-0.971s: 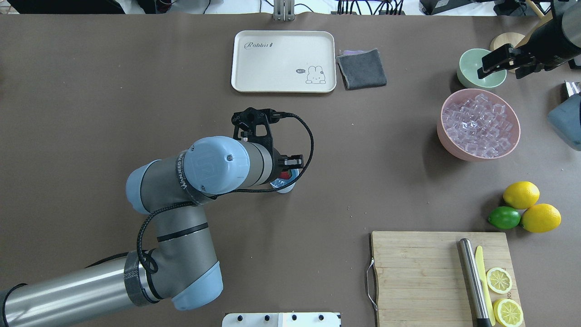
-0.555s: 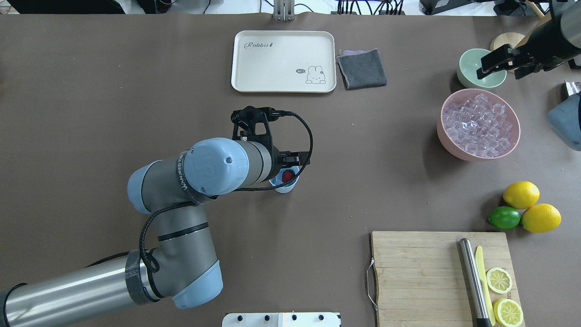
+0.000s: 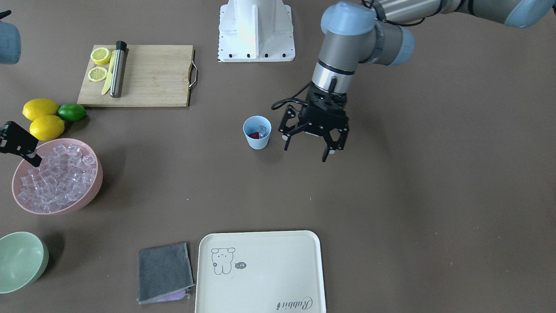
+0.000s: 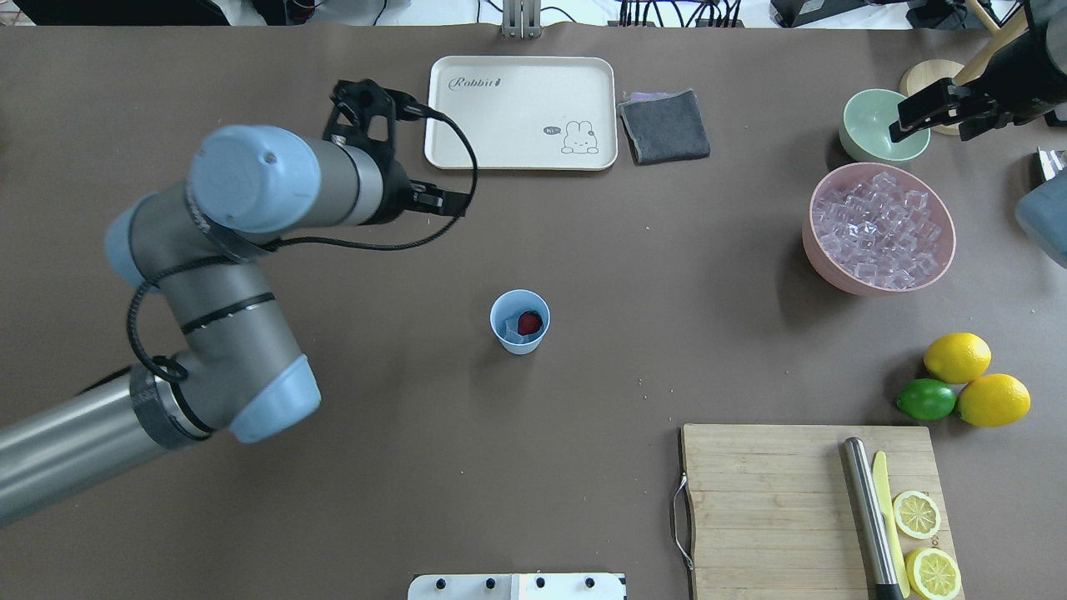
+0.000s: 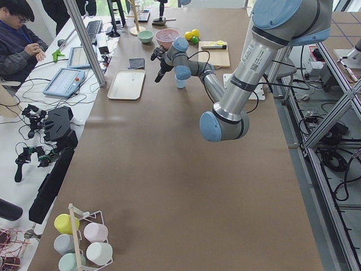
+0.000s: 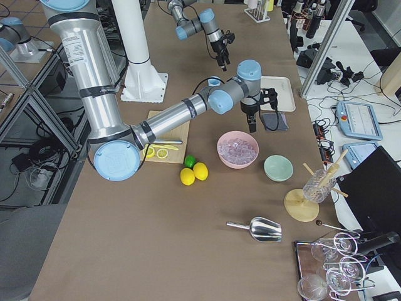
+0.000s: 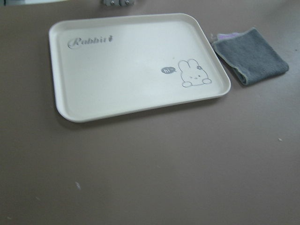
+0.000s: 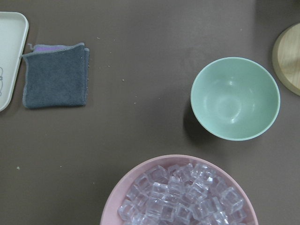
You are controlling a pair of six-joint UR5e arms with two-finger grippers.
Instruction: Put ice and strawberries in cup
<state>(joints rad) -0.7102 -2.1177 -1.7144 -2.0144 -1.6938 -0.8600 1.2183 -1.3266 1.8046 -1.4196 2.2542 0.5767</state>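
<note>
You are watching the left arm (image 4: 250,179) swinging clear: a second ago it was hanging right over the cup (image 3: 257,141), and now it is sitting well apart from it, off toward the tray (image 4: 467,125). Its left gripper (image 3: 308,150) is spreading wide and carrying nothing. The cup is standing upright mid-table with the strawberry (image 4: 528,322) lying inside and a piece of ice (image 3: 261,129) beside it, so both ingredients appear to be in and the task looks done or nearly so. The right gripper (image 4: 913,112) is hovering by the green bowl (image 4: 859,142) and the pink bowl (image 4: 834,275), which is holding more ice; its jaws are wide apart. The board (image 4: 767,500), the cloth (image 4: 665,125), the lemons (image 4: 956,357) and the lime (image 4: 925,399) are lying far from the cup, and none of them seems to be blocking either arm's path to it.
</note>
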